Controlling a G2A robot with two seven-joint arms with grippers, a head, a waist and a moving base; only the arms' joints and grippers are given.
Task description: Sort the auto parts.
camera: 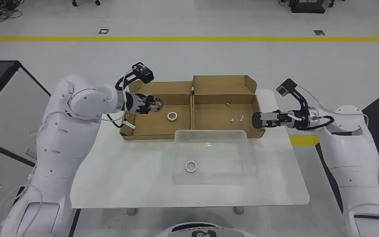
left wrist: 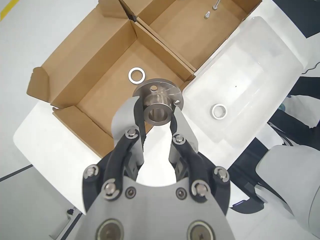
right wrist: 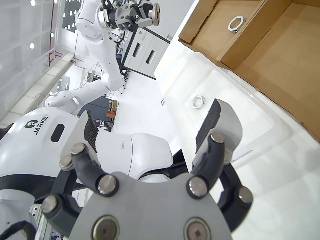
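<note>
My left gripper is shut on a flanged metal hub, held above the left cardboard box; from above the gripper hangs over that box's left half. A silver ring lies on this box's floor. Another ring rests in the clear plastic tray, also seen at ring. The right cardboard box holds three small bolts. My right gripper is open and holds nothing, beside the right box's outer wall.
The two boxes stand side by side at the back of the white table, with the clear tray right in front of them. Box flaps stand up at the back and left. A yellow line crosses the floor behind.
</note>
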